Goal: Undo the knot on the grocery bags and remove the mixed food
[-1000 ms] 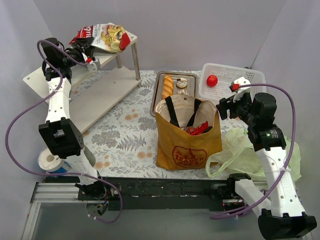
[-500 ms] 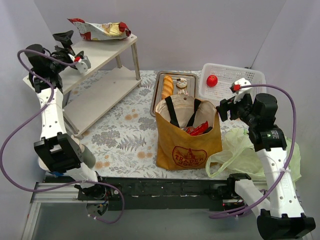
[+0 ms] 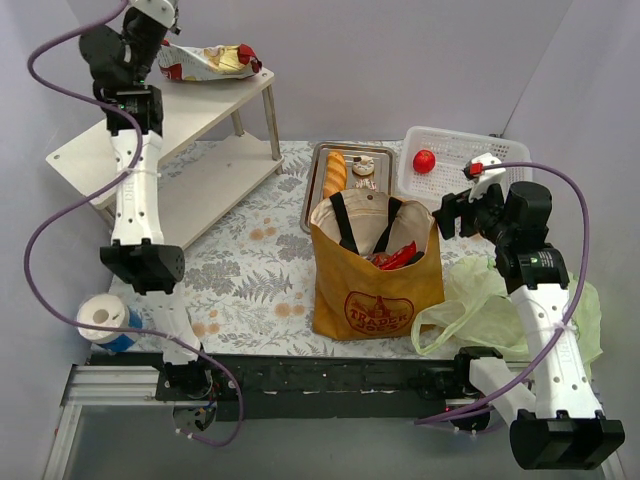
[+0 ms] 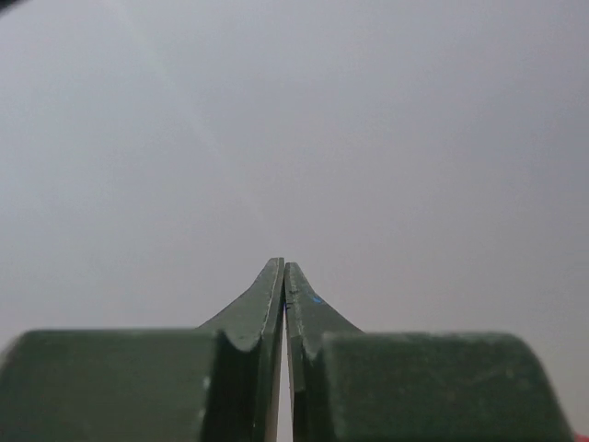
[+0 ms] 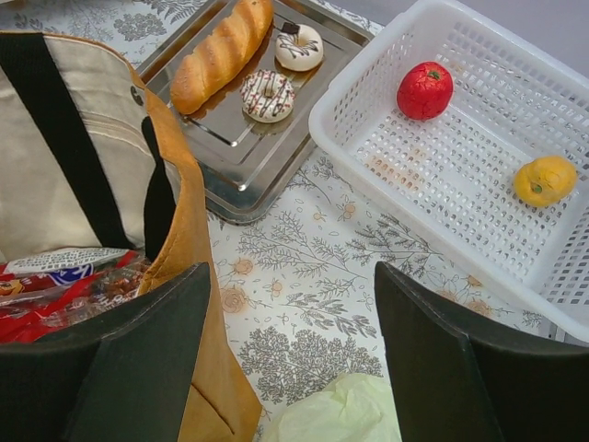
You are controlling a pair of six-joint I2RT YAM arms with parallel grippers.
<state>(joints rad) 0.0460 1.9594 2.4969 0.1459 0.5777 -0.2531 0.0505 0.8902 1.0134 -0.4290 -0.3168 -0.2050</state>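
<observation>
The mustard-orange tote (image 3: 375, 270) stands open mid-table with red snack packets (image 3: 396, 257) inside. The empty pale green bag (image 3: 500, 300) lies to its right. A red-and-yellow snack packet (image 3: 205, 58) lies on the top shelf. The baguette (image 5: 221, 53) and two donuts (image 5: 268, 96) sit on a metal tray (image 5: 262, 175). The apple (image 5: 424, 89) and the orange (image 5: 545, 180) are in the white basket (image 5: 479, 55). My right gripper (image 5: 293, 272) is open and empty, above the table between the tote (image 5: 189, 276) and the basket. My left gripper (image 4: 283, 265) is shut and empty, raised high at the top left (image 3: 160, 14), facing the grey wall.
A white two-level shelf (image 3: 190, 170) stands at the back left. A blue-and-white roll (image 3: 103, 318) sits by the left arm's base. Grey walls close in the back and sides. The floral tablecloth (image 3: 250, 280) shows bare left of the tote.
The snack packet has been left on the top shelf. My left arm has lifted from beside the shelf to the top of the view, and its jaws have shut. The right arm has barely moved.
</observation>
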